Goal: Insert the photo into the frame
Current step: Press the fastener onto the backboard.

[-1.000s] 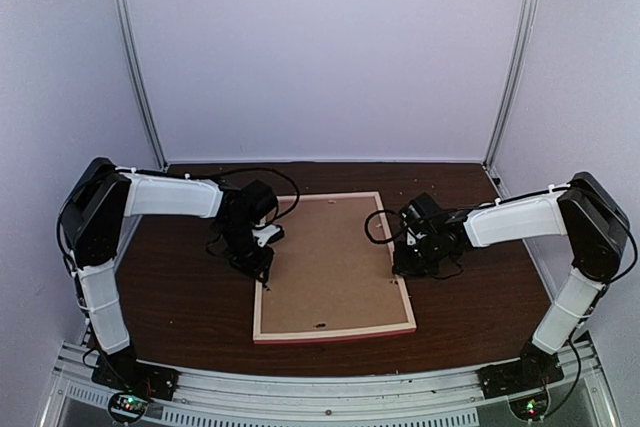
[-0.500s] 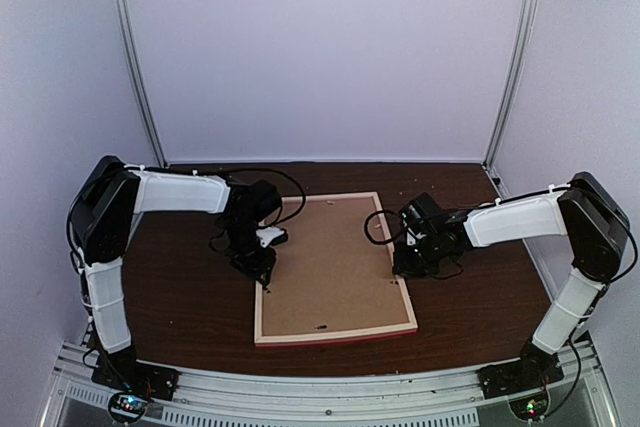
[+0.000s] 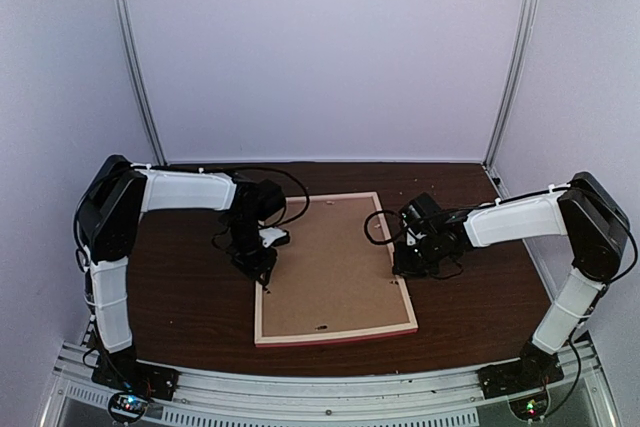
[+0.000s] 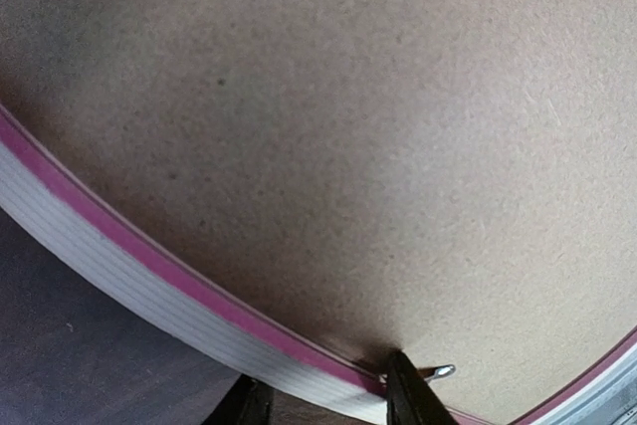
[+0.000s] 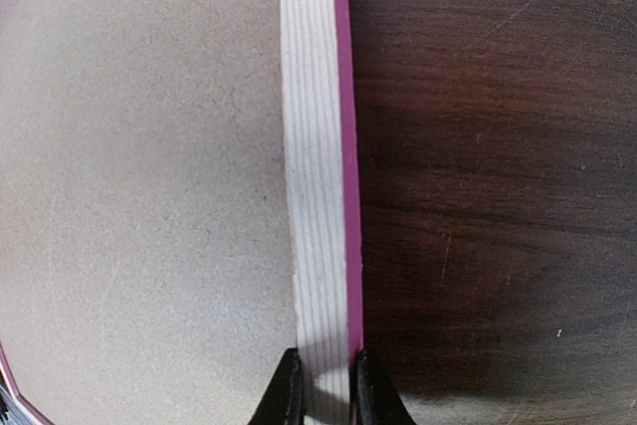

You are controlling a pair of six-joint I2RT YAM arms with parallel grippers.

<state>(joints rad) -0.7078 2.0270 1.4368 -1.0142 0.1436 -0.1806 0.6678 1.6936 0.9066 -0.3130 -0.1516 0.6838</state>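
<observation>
**Between the two pairs of fingers, the frame point(image 3: 335, 332) lies back up**

The right gripper point(image 5: 324, 385) pinches the right long rail, its fingers narrow. The left gripper point(image 4: 328, 400) straddles the left rail, half-wide; whether it presses, I cannot tell. Beyond the fingers, the frame's long axis runs near to far, with the backing board point(image 3: 330, 262) showing.

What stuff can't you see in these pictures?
- The photo: in no view; the backing board covers the inside of the frame.
- The frame's front: it faces down on the table.
- Left claw: its grip is unclear; the left wrist view's bottom edge cuts its fingers, and it is too small from the top.
</observation>
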